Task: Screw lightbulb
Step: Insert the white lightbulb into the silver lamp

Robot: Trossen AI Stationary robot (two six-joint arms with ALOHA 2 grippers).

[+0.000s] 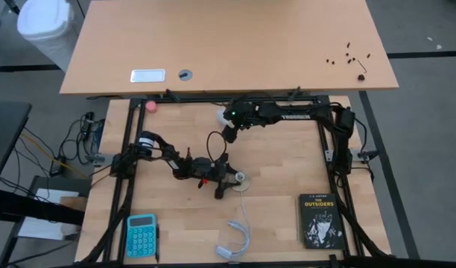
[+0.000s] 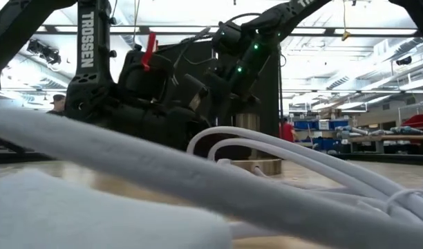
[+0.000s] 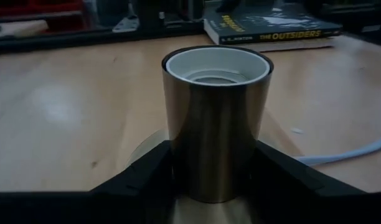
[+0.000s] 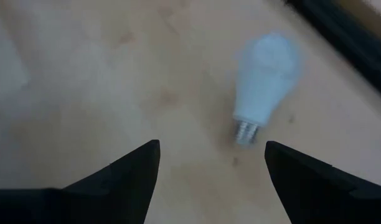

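The socket point(image 3: 215, 118) is a shiny brass-coloured cylinder with a white inside. It stands upright on its round base disc point(image 2: 261, 166) near the table's middle, and my left gripper point(image 1: 229, 177) is shut on it. The lightbulb point(image 4: 264, 78), white and pear-shaped, lies on its side on the wood near the far edge point(image 1: 221, 114), its screw base point(image 4: 245, 132) pointing toward my right gripper. My right gripper point(image 4: 212, 155) hovers open above the table just short of the bulb, slanting down, with nothing between its fingers. My left gripper pinches the socket's cylinder wall low down point(image 3: 178, 155), one finger point(image 3: 141, 177) on each side. The fingers come in nearly level from the table's left. The socket stays upright, its open mouth up and its base disc on the table.
A white cord point(image 1: 239, 231) loops from the socket toward the near edge. A black book point(image 1: 320, 220) lies at the near right and a turquoise calculator point(image 1: 141, 234) at the near left. A small pink ball point(image 1: 152, 106) sits at the far left corner.
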